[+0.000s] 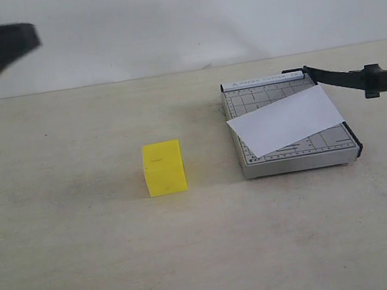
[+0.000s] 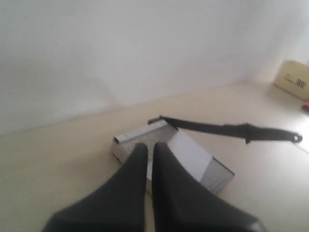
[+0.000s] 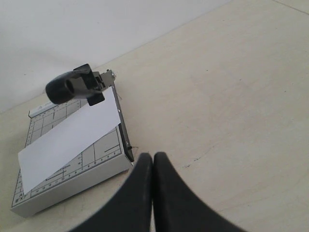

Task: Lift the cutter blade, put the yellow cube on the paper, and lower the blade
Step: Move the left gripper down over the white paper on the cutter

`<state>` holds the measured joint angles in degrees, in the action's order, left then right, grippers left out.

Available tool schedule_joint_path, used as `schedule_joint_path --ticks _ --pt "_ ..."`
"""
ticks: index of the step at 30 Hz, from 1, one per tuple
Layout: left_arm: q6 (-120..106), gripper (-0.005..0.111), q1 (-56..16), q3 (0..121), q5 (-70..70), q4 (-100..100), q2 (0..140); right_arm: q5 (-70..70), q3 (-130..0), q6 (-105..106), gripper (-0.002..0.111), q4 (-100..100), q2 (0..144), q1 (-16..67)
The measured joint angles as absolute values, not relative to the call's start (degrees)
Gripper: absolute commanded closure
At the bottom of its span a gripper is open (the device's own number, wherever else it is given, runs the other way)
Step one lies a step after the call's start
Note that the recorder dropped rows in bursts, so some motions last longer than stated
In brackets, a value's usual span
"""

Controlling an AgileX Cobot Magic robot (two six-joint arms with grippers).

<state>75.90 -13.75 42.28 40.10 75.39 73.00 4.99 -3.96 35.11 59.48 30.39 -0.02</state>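
Around: we see board under paper, cube apart.
Blade: raised, handle toward right edge.
Left pincer, right pincer: closed, empty.

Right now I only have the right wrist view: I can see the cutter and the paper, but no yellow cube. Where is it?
Observer: The yellow cube sits on the table, left of the cutter board in the exterior view. It is apart from the board and nothing touches it.
Operator: Is the left gripper near it?
Observer: No. The left gripper hangs high at the far left edge of that view, shut and empty.
Operator: Is the blade up?
Observer: Yes. The left wrist view shows the blade lifted clear of the board and the paper.
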Motion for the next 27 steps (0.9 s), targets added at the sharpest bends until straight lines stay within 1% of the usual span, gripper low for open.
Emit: schedule_joint_path --ticks 5,8,18,21,27 --pt "67.0 0.102 -24.0 48.7 37.1 71.6 88.8 5.0 -4.0 35.1 0.108 59.5 30.4 0.0" --pt "62.9 0.102 -27.7 53.3 35.7 67.3 97.0 5.0 -4.0 35.1 0.108 59.5 30.4 0.0" --pt "60.7 0.102 -35.5 71.2 32.2 64.8 114.5 5.0 -4.0 35.1 0.108 59.5 30.4 0.0" --pt "60.7 0.102 -38.9 78.4 29.9 65.7 121.1 5.0 -4.0 35.1 0.108 59.5 30.4 0.0" --pt "60.6 0.102 -42.4 84.0 27.2 68.2 127.2 5.0 -4.0 35.1 0.108 59.5 30.4 0.0"
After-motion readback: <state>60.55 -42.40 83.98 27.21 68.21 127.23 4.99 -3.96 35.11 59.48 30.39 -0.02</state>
